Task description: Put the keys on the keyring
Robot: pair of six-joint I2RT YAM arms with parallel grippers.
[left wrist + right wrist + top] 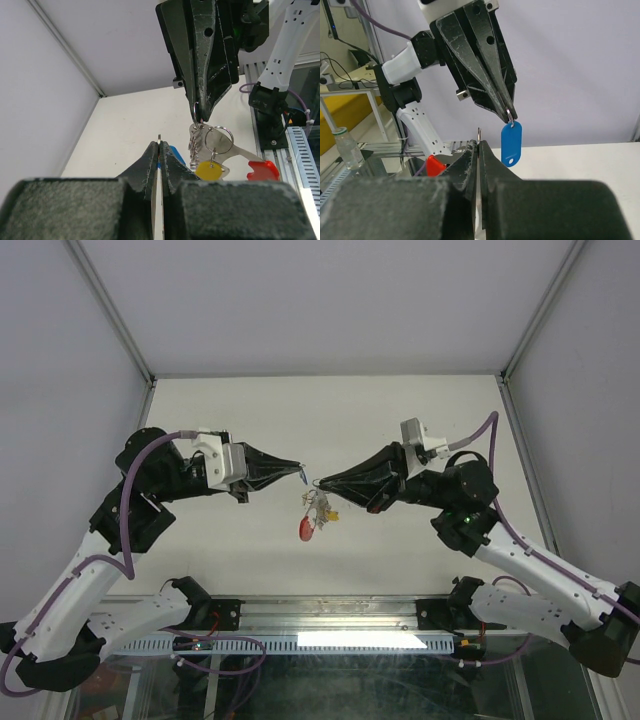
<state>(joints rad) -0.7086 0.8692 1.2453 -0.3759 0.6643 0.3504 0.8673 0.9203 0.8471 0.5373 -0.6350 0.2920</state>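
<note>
Above the table (420, 415), left fingers (283, 469) pinch the blue key (510, 144) by its loop; right fingers (342, 478) clamp the keyring (194, 111), with the yellow key (209, 171) and red key (262, 170) dangling.

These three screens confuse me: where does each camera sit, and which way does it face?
Top external: above and behind the robot, looking down on the table; left arm and right arm show.
Left wrist: on the left arm, looking past its left fingers at the right fingers holding the bunch of keys.
Right wrist: mirrored, facing the left fingers holding the blue key.
Shared: both wrist views show the red key.
</note>
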